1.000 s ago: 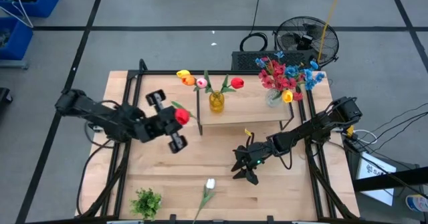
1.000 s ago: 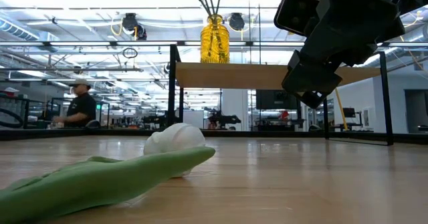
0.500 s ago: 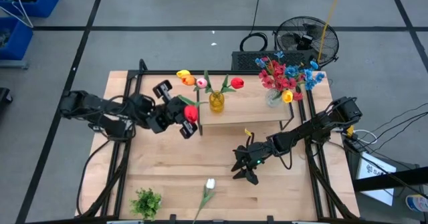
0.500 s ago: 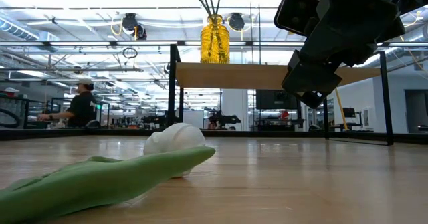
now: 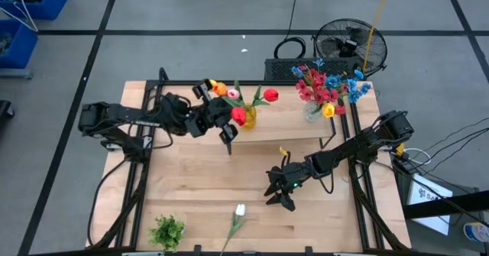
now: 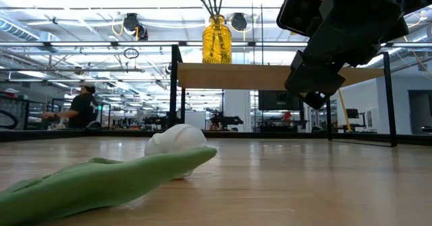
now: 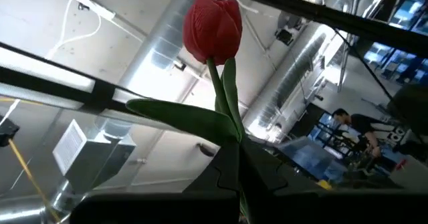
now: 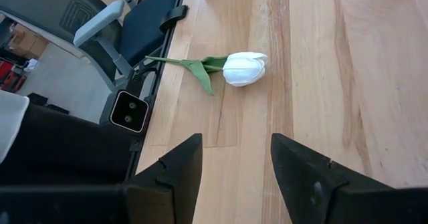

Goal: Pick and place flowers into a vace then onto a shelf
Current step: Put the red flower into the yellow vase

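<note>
The red tulip (image 7: 212,28)'s stem foot hides between the left end effector (image 5: 227,124)'s fingers.

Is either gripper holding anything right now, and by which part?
The left gripper holds a red tulip by its green stem, below the leaf. The right gripper is open and holds nothing.

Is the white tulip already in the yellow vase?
No, the white tulip lies flat on the table's near edge, far from the yellow vase on the shelf.

Two vases show: one yellow vase (image 5: 247,117) on the shelf (image 5: 279,131) and one clear vase (image 5: 312,112) by its right end. One white tulip (image 5: 240,210) and one leafy clump (image 5: 167,230) lie on the table (image 5: 199,195). Two arms reach in, the left gripper (image 5: 229,123) carrying one red tulip (image 5: 238,116)
</note>
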Robot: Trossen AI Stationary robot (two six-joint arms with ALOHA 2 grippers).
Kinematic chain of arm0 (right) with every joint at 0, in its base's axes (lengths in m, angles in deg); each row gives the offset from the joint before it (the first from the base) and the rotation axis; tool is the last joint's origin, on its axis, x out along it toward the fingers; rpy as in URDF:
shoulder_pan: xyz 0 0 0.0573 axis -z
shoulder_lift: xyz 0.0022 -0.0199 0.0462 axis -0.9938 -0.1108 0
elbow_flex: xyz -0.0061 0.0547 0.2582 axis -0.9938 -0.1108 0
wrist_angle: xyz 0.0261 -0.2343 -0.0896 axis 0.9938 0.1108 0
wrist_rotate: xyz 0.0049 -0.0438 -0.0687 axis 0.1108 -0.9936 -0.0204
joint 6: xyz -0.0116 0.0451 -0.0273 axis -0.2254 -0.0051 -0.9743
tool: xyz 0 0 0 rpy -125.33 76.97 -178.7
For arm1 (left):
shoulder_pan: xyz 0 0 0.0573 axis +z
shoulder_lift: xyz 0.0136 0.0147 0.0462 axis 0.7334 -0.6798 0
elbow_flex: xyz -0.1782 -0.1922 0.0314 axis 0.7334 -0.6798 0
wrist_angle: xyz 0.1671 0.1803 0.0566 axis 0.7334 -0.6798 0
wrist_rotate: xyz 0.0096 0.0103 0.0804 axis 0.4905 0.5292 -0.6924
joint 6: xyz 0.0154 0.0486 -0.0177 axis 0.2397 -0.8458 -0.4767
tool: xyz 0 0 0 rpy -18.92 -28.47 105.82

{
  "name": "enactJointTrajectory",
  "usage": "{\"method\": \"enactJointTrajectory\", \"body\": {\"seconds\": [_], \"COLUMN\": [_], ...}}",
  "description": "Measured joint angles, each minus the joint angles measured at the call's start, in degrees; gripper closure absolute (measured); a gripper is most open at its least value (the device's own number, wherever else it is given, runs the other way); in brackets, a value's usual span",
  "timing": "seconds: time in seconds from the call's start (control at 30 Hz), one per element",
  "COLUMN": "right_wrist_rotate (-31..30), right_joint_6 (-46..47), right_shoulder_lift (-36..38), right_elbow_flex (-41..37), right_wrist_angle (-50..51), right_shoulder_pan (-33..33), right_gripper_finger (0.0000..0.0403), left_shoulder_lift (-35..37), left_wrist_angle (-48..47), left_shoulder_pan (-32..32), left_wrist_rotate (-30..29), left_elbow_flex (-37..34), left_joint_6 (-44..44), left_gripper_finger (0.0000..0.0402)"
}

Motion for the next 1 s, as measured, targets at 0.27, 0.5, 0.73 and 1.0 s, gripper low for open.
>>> {"method": "enactJointTrajectory", "body": {"seconds": [0.27,0.5,0.73,1.0], "right_wrist_rotate": [0.0,0.0,-0.1,0.0], "right_joint_6": [0.0,-0.1,0.0,0.0], "right_shoulder_lift": [0.0,0.0,0.0,0.0], "right_elbow_flex": [0.0,0.0,0.0,0.0], "right_wrist_angle": [0.0,0.0,0.0,0.0], "right_shoulder_pan": [0.0,0.0,0.0,0.5], "right_gripper_finger": [0.0234,0.0234,0.0234,0.0234], "left_shoulder_lift": [-2.1,-2.0,-1.3,-0.9], "left_wrist_angle": [-8.2,-10.0,-6.8,-7.8], "left_shoulder_pan": [1.9,1.8,1.7,0.2], "left_wrist_rotate": [1.6,-0.3,-0.3,3.0], "left_elbow_flex": [4.6,4.6,4.6,6.9], "left_joint_6": [3.4,4.1,3.1,4.2], "left_gripper_finger": [0.0399,0.0399,0.0399,0.0399]}}
